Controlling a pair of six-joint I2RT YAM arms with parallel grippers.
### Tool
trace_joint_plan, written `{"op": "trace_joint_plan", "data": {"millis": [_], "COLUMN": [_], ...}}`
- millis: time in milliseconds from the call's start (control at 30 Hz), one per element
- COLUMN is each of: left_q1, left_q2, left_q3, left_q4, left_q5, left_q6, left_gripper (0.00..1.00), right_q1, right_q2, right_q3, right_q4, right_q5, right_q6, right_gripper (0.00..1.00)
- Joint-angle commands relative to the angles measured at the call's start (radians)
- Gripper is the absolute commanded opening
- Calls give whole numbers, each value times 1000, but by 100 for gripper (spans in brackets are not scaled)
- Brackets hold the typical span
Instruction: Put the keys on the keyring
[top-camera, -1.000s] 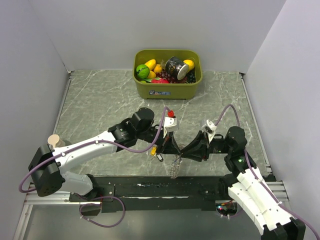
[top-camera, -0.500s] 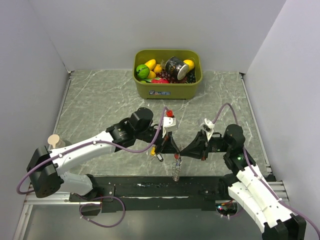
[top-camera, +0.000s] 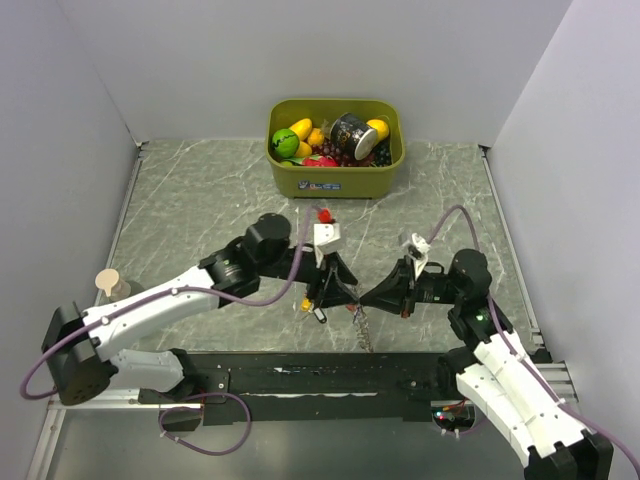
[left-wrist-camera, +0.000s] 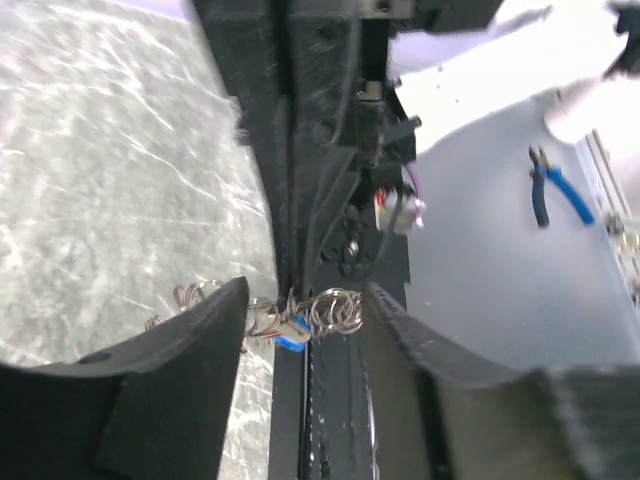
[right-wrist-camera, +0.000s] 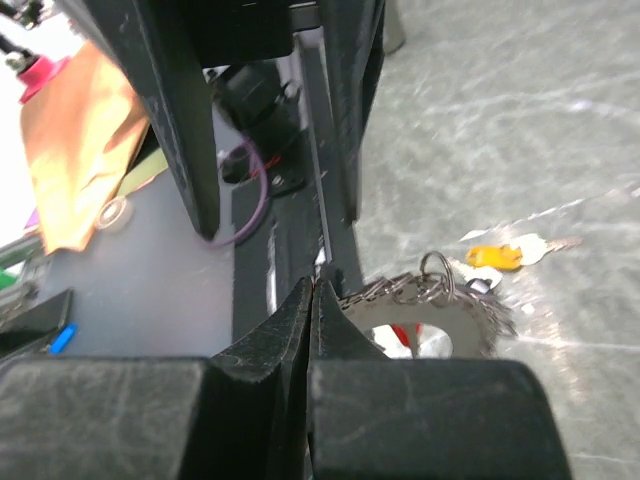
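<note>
From above, the 2 arms meet tip to tip over the near edge of the marbled grey-green table (top-camera: 200, 210). There the keyring (top-camera: 358, 322) is only a thin silvery strand dangling below the right gripper (top-camera: 368, 300), and neither claw's hold can be read. The right wrist view settles one side: its 2 black fingers are pressed together on the ring's rim. The ring hangs from that pinch, a flat grey metal loop with a coiled, toothed-looking edge and a red tag (right-wrist-camera: 400, 336) showing through its opening. This view also shows plainly the yellow-orange key (right-wrist-camera: 495, 257), lying flat on the table beyond the ring. The left wrist view shows the left gripper (left-wrist-camera: 305, 312) with its curved matte-black fingers standing apart on either side of the ring's tangle of wire coils. Whether they touch the coils cannot be told. A small blue tag (left-wrist-camera: 292, 341), seen in no other view, sits among those coils. Only the top view takes in the olive plastic bin (top-camera: 335, 182) at the far edge, holding glossy toy fruit (top-camera: 286, 141) and a dark can (top-camera: 350, 130), well apart from the grippers.
</note>
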Motion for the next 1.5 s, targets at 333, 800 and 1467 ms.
{"op": "trace_joint_plan", "data": {"millis": [333,800,1467], "left_q1": [66,63,44], "left_q2": [-51,5,-2], "left_q3": [-125,-108,-78], "left_q4": [487,580,552], "left_q5": [122,169,150], "left_q6": [-269,-300,-271], "left_gripper": [60,54,52], "right_q1": [5,5,5], "right_q2": [-149,-147,-127], "right_q3": [-95,-90,-106], "right_q4": [746,799,795], "right_q5": [222,259,257], "right_q6": [491,541,543], "right_gripper": [0,0,0]}}
